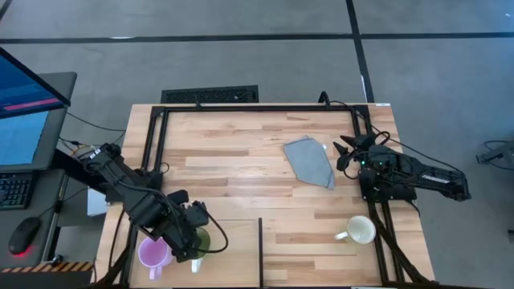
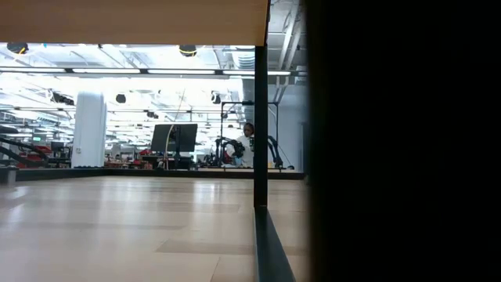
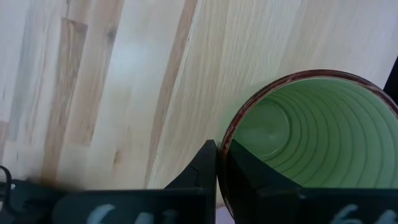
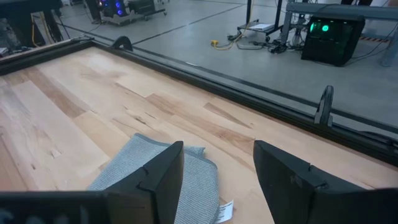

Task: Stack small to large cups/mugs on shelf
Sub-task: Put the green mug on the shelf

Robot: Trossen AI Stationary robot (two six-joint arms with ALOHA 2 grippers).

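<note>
The left end effector (image 1: 191, 234) pinches the green mug's (image 3: 311, 137) rim, one finger inside and one outside, right beside the purple mug (image 1: 152, 254) at the worktop's near left. The thin rim grip could let it tilt or slip — knocking its neighbour. The right end effector (image 1: 347, 151) hangs spread by the grey cloth (image 1: 311, 160); the white mug (image 1: 359, 230) waits near right.

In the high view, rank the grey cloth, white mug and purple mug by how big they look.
1. Grey cloth, clearly largest.
2. White mug and purple mug look about alike; the left arm partly covers the purple one, so I won't rank them.
</note>
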